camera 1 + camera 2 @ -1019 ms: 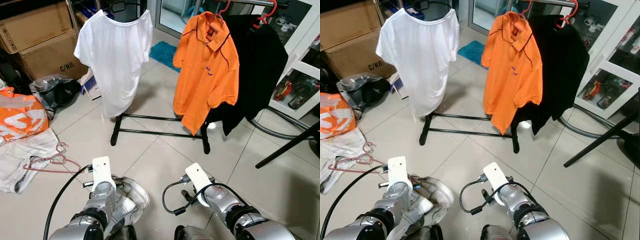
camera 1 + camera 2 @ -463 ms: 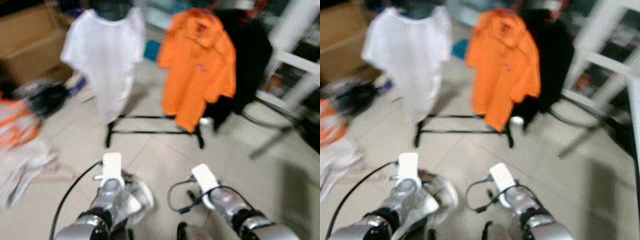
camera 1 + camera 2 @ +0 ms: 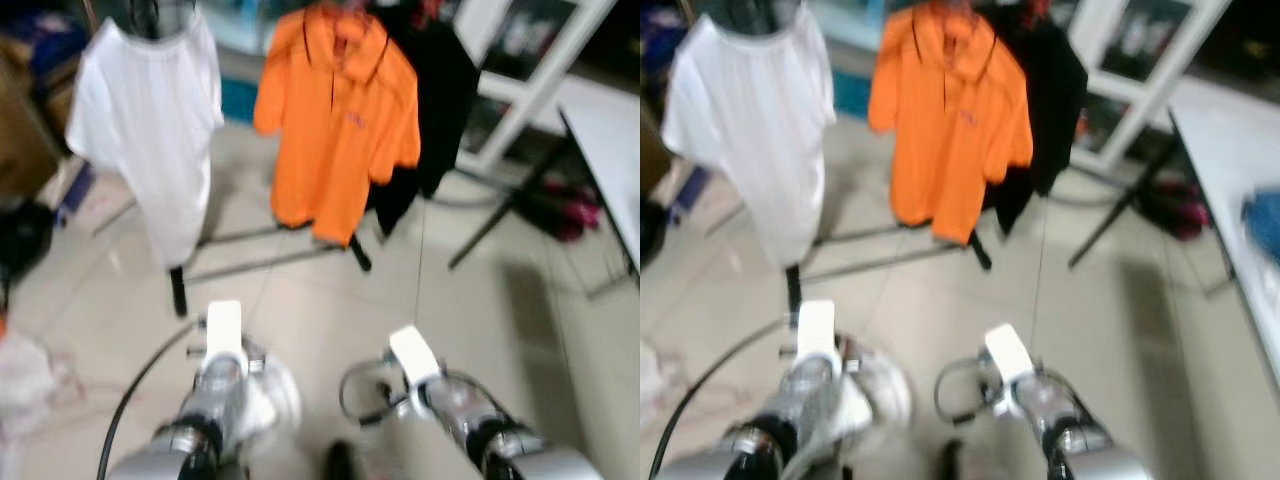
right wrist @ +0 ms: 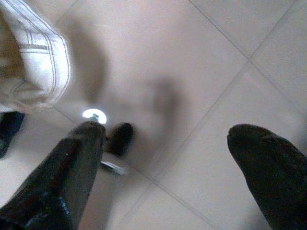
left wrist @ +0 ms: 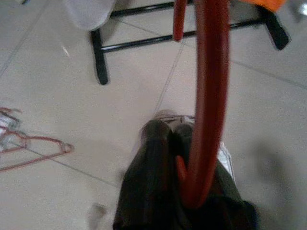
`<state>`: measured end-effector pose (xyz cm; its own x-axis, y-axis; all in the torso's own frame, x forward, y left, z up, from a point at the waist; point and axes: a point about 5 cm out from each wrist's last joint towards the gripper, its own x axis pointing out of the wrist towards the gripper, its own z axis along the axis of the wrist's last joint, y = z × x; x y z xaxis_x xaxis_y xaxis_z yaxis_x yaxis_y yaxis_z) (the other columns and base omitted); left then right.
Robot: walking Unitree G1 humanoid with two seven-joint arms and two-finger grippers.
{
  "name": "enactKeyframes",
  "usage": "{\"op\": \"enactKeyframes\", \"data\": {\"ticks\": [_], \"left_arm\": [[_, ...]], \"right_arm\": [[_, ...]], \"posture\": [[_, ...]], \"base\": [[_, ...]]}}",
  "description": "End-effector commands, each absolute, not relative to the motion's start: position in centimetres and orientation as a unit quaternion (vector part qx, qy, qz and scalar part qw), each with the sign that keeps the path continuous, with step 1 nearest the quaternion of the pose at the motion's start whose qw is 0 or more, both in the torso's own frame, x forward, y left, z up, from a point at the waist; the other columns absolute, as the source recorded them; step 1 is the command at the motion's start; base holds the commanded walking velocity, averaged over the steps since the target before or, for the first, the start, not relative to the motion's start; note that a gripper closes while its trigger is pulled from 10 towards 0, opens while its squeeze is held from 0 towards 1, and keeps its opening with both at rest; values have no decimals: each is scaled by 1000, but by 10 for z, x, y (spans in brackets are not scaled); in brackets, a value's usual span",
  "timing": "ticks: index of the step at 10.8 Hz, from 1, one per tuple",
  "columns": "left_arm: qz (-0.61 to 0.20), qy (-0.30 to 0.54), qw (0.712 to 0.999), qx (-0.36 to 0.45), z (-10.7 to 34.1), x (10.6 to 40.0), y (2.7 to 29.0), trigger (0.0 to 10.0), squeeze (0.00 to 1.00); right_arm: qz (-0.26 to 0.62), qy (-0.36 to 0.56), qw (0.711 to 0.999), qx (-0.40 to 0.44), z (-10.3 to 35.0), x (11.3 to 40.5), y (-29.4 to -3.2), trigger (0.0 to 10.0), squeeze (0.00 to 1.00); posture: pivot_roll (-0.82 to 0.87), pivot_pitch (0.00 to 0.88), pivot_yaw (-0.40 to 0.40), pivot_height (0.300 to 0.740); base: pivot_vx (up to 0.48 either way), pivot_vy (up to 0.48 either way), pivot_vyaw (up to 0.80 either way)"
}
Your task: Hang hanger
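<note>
A red hanger [image 5: 209,96] runs along my left gripper [image 5: 169,132], whose black fingers are shut on its neck low over the tiled floor. A white striped garment [image 3: 268,400] hangs from it below my left arm [image 3: 222,350] and also appears in the right wrist view as pale cloth [image 4: 33,72]. My right gripper [image 4: 165,136] is open above bare tiles, holding nothing. Ahead stands the clothes rack with a white T-shirt [image 3: 150,130], an orange polo [image 3: 340,120] and a black garment [image 3: 440,90]. The eye views are blurred.
The rack's black base bars [image 5: 98,57] lie on the floor ahead. Pink wire hangers [image 5: 29,148] lie on the tiles to my left. A grey table [image 3: 610,140] with black legs stands at the right, before a white cabinet [image 3: 520,60].
The camera has swung to the right: the rack has shifted left in view and the table at the right has come in. Both arms have swung with the camera.
</note>
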<state>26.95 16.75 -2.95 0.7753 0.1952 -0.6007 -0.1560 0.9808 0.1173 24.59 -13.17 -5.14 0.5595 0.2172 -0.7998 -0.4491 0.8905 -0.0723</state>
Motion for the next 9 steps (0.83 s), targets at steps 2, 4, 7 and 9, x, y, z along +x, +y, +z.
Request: {"op": "enactKeyframes", "data": {"ticks": [2,4,7,9], "left_arm": [[83,327,941,28,-32,267,164,10000,0],[75,283,953,71,-17,281,175,10000,0],[77,137,976,150,40,318,222,10000,0],[7,46,991,129,84,343,217,10000,0]], "right_arm": [[192,428,873,-135,-52,245,-131,10000,0],[204,401,880,-154,-46,253,-129,10000,0],[178,269,945,-59,3,304,-136,10000,0],[131,166,976,47,41,332,-142,10000,0]], "posture": [[-42,132,-89,740],[-42,134,-78,740],[-26,130,-81,740],[-18,121,-79,740]], "base": [[0,471,-384],[0,0,0],[0,0,0],[0,0,0]]}}
